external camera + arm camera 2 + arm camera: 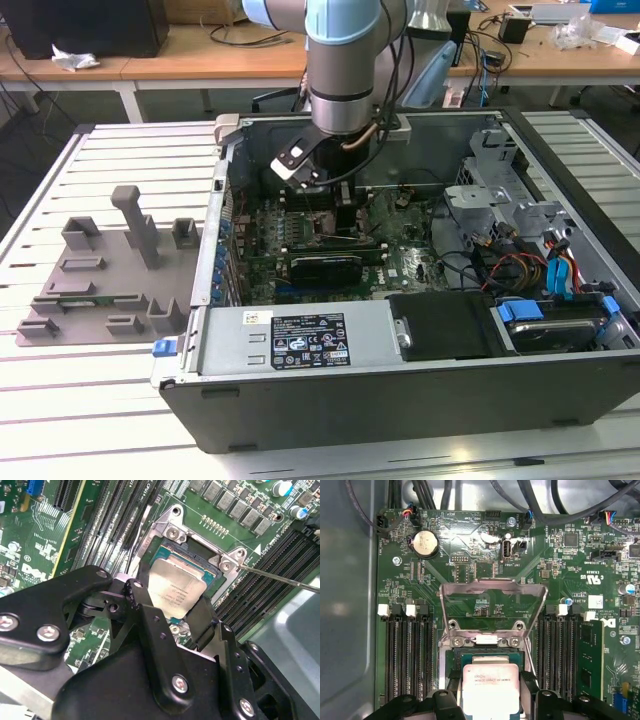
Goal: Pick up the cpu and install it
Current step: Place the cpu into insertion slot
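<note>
CPU position: The cpu (177, 582) is held flat just above the open socket (195, 547), edges aligned with it, apparently for square seating.
Load plate: The load plate (492, 605) is swung up, so the socket is left uncovered.
Gripper state: The gripper (172, 605) is clamped on the cpu at opposite edges.
Arm pose: The arm (345, 60) is pointed straight down into the computer case (300, 400), over the motherboard (405, 250).

Pale wooden desks (200, 55) strewn with cables (240, 38) stand behind a white slatted table (80, 410)
</note>
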`<state>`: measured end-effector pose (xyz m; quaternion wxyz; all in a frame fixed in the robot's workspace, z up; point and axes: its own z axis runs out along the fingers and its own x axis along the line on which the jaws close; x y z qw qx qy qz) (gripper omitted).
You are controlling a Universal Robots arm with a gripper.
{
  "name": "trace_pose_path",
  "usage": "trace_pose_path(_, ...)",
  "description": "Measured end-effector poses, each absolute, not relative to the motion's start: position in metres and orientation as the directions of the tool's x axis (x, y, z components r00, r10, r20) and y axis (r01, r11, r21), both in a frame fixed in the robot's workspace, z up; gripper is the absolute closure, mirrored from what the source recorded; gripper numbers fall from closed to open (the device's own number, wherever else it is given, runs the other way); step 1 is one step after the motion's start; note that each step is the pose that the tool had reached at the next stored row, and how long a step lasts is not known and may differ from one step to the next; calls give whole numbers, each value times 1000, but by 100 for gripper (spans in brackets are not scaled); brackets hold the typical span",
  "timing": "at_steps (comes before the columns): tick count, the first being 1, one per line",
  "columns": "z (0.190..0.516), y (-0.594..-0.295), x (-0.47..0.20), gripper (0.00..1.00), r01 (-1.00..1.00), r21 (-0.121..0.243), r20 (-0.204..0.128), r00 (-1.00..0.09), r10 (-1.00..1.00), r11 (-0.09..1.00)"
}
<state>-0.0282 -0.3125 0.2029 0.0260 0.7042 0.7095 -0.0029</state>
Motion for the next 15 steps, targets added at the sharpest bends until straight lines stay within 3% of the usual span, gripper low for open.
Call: trace_pose_path(15, 200, -311, -29, 45, 999, 32, -41, 24, 999, -23)
